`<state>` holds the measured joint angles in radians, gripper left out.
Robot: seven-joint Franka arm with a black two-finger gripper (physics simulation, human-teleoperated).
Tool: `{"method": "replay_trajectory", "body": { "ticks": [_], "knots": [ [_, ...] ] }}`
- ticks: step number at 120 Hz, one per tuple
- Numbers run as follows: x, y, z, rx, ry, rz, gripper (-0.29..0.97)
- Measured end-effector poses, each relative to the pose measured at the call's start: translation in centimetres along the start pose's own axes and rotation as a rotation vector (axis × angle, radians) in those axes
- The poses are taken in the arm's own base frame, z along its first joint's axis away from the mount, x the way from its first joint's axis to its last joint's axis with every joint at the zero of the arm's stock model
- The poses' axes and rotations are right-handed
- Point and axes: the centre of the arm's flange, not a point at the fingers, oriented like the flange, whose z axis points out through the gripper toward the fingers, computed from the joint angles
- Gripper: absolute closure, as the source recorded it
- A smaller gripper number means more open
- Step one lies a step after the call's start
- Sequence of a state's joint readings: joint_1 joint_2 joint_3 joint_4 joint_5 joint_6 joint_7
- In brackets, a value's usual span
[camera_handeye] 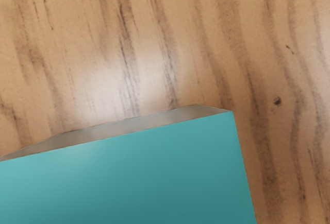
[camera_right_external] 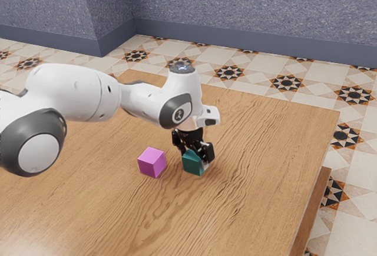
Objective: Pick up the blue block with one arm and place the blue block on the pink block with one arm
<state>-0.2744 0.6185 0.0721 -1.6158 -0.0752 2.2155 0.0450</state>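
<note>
There are two blocks and one arm. A solid pink-magenta cube, the pink block (camera_right_external: 152, 162), sits flat on the light brown wood-grain worktop (camera_right_external: 259, 144) with nothing on top of it. A solid teal-blue cube, the blue block (camera_right_external: 192, 164), stands just beside the pink block, toward the exterior view's right, with a narrow strip of bare wood between the two; they do not touch.

The white seven-joint arm (camera_right_external: 141, 100) reaches over from beyond the pink block and drops its black two-finger pincer (camera_right_external: 192, 151) straight onto the blue block. The fingers stand open wider than the block, around the cube that sits askew between them, so the pincer does not grip it yet (whether the cube still rests on the wood or is just clear of it cannot be told).

In the wrist view the blue block (camera_handeye: 129, 177) lies right under the hand, with a thin grey band along its far edge and bare worktop (camera_handeye: 154, 44) past that.

Past the blue block, away from the pink block, the wood runs open to the worktop's edge, where the patterned tile floor (camera_right_external: 353, 168) begins.
</note>
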Motion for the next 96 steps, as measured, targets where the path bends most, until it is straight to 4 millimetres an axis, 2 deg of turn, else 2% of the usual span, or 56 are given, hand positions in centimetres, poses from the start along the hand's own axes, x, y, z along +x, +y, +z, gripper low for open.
{"method": "replay_trajectory", "body": {
  "ticks": [24,63,96],
  "knots": [
    [0.05,-0.01,0.64,-0.003,0.000,0.011,0.02],
    [0.10,-0.01,0.65,-0.002,0.004,0.025,0.22],
    [0.42,-0.10,0.67,0.003,0.035,0.010,0.27]
  ]
}}
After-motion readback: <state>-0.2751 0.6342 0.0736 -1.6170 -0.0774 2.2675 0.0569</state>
